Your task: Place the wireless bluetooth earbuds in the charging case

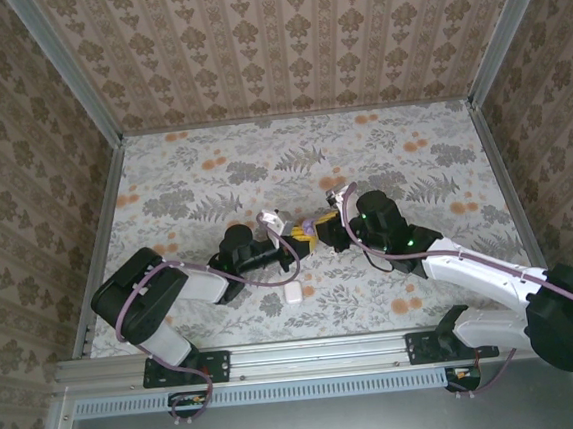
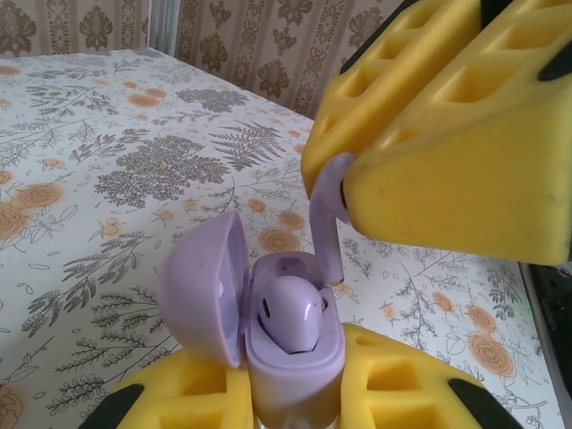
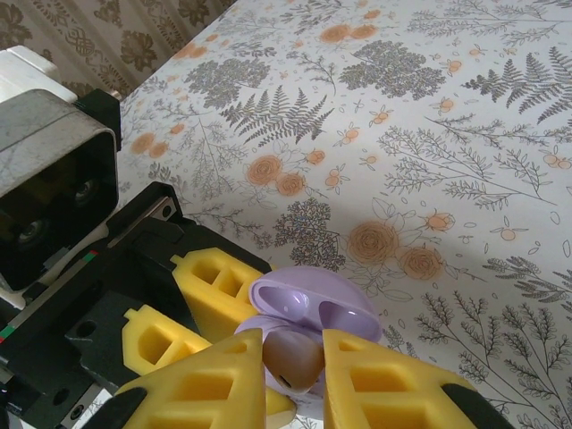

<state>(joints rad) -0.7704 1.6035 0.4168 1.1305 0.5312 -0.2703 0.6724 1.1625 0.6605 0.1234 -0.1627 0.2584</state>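
Charging case, lilac, lid open, clenched in left jaws at mid-worktop; one earbud seated inside; right jaws grasping second earbud, stem at case rim

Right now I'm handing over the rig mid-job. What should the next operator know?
Left gripper: shut on the charging case, whose lid is open.
Right gripper: shut on the second earbud, stem pointing down at the case's free slot, not seated.
Done: first earbud sits in the case.
Left: lower the held earbud into the free slot, then release.
Note: a small white object lies on the table by the left arm; I cannot tell what it is.
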